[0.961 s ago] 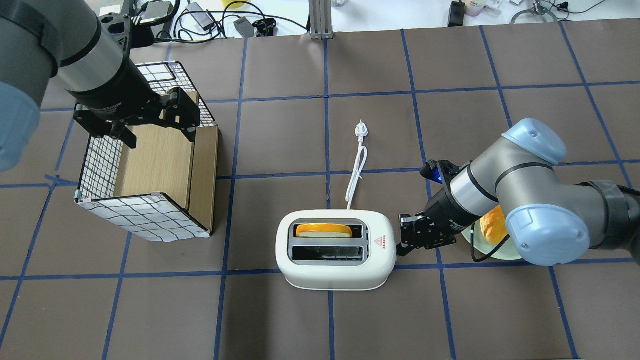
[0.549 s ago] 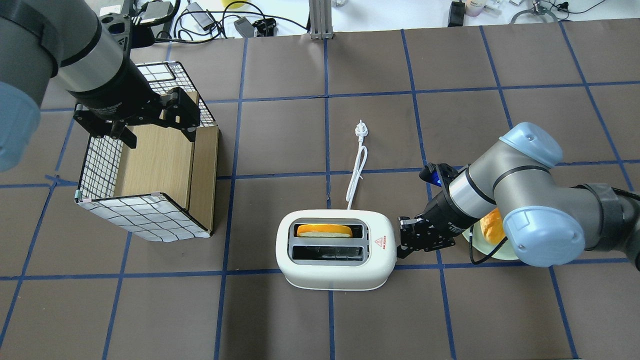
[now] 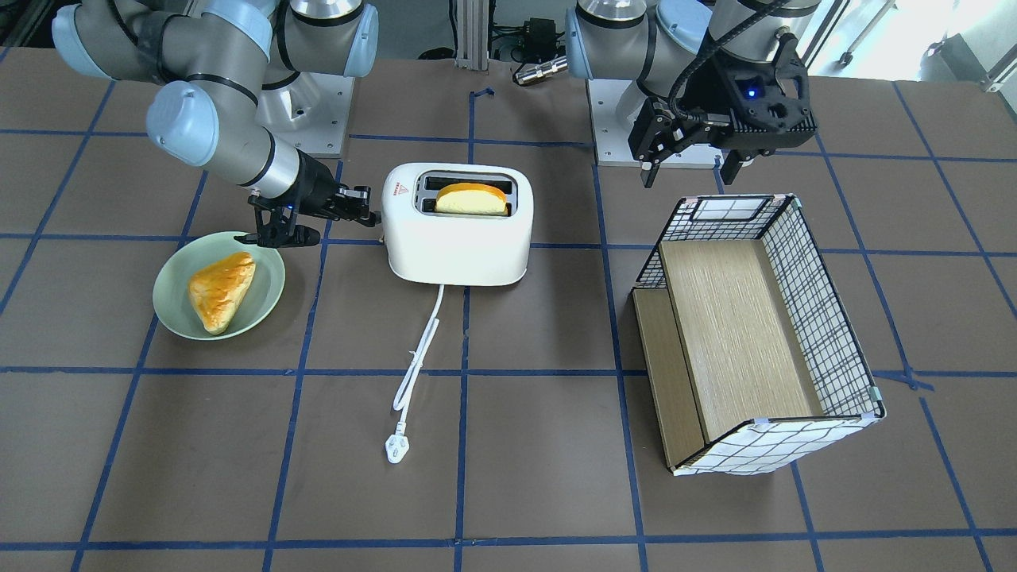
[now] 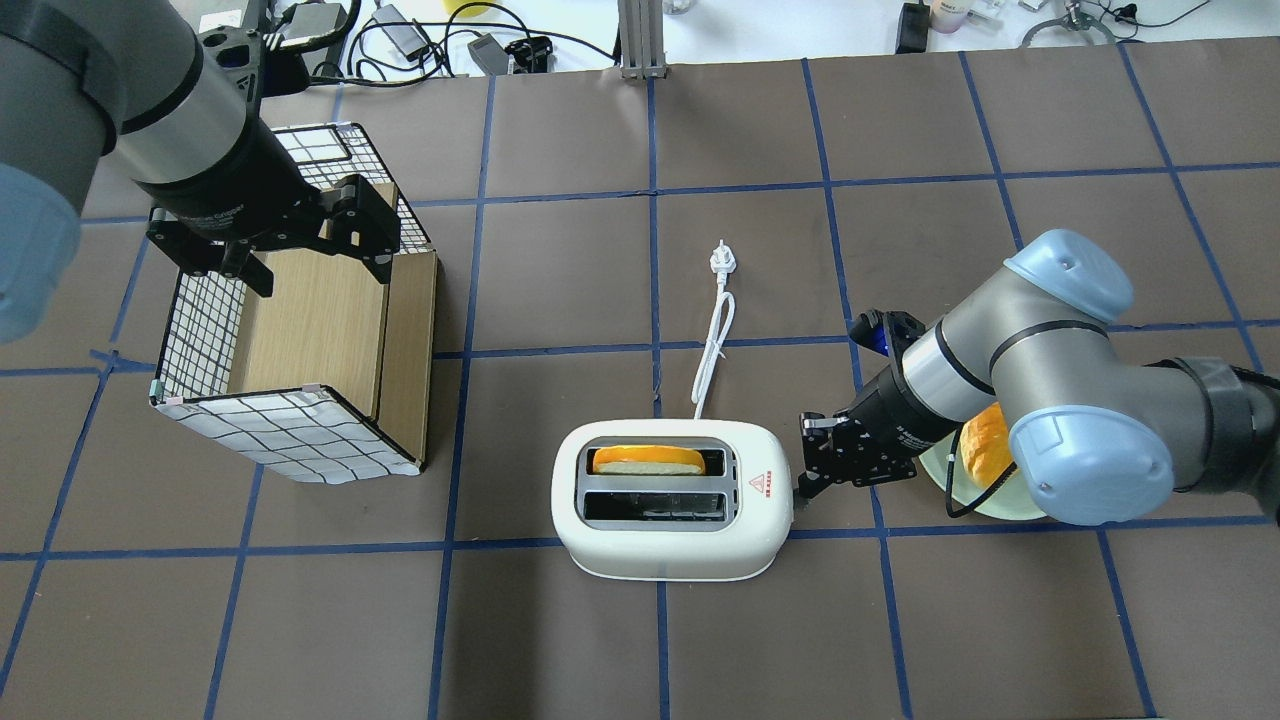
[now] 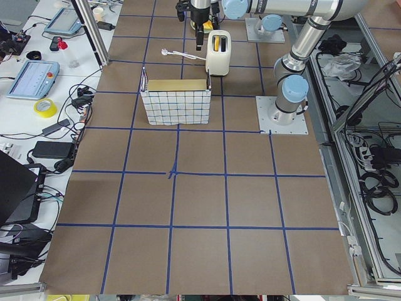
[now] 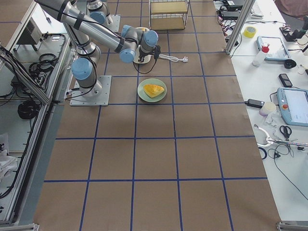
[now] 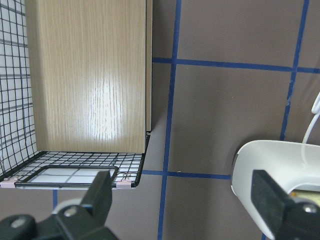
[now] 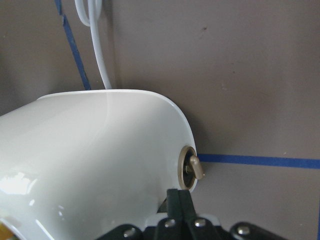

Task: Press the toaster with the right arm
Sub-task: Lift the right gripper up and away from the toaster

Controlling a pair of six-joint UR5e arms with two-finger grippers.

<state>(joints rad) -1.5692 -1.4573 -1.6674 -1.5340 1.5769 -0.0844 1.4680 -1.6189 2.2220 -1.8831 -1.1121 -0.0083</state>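
Observation:
The white toaster (image 4: pixel 670 510) stands mid-table with a yellow bread slice (image 4: pixel 648 460) sticking up from its far slot. It also shows in the front view (image 3: pixel 457 230) and the right wrist view (image 8: pixel 90 150). My right gripper (image 4: pixel 805 470) is shut, with its fingertips (image 8: pixel 179 200) together against the toaster's right end wall, just beside a small beige knob (image 8: pixel 192 167). The lever is not hidden by the fingers. My left gripper (image 4: pixel 310 255) is open and empty above the wire basket (image 4: pixel 300 330).
A green plate (image 3: pixel 171 306) with a pastry (image 3: pixel 221 287) sits right under my right forearm. The toaster's white cord and plug (image 4: pixel 720 262) lie unplugged on the far side. The wire basket with its wooden shelf (image 3: pixel 755 334) stands at my left.
My right wrist has shifted slightly toward the far side while the fingertips stay at the toaster's end. The bread sits at the same height. The left arm has not moved.

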